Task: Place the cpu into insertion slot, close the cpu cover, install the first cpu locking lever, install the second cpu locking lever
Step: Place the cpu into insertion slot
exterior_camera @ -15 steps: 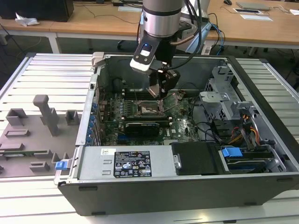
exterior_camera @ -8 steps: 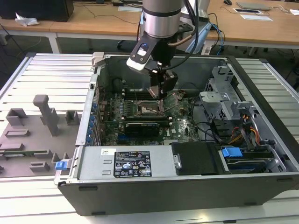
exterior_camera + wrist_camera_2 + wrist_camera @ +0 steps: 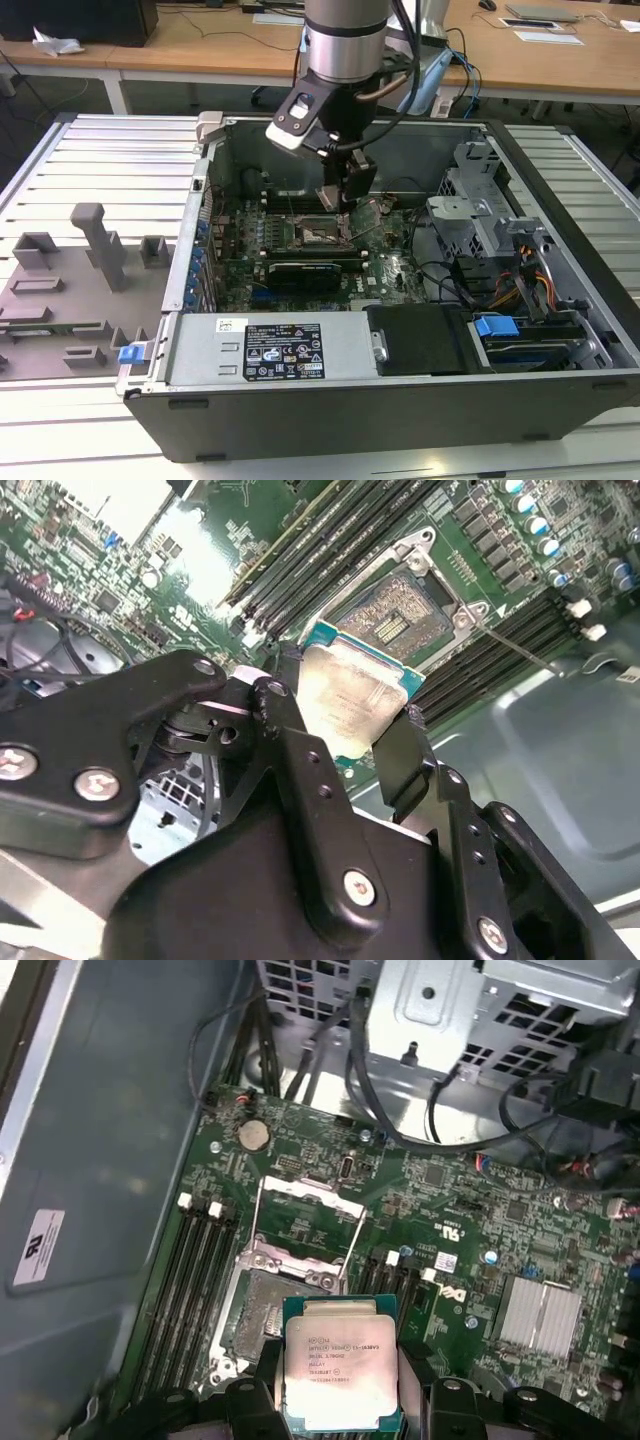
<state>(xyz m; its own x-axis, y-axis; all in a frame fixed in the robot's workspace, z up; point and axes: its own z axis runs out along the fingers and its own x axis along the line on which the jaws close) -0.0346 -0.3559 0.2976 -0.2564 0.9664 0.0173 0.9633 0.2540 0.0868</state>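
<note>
Print lines cover the silver-grey top of the small square cpu (image 3: 340, 1365), pinched by the black gripper (image 3: 347, 718) close above the dark, silver-framed insertion slot (image 3: 258, 1322); the silvery cpu cover (image 3: 305, 1215) stands open.

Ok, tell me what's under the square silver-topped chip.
Below the flat silver-grey cpu, held in black fingers, lies the dark square insertion slot, silvery cpu cover open. The chip hides part of it.

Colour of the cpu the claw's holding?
The cpu has a silver-grey metal top with a green rim around it; it shows best in the first wrist view.
</note>
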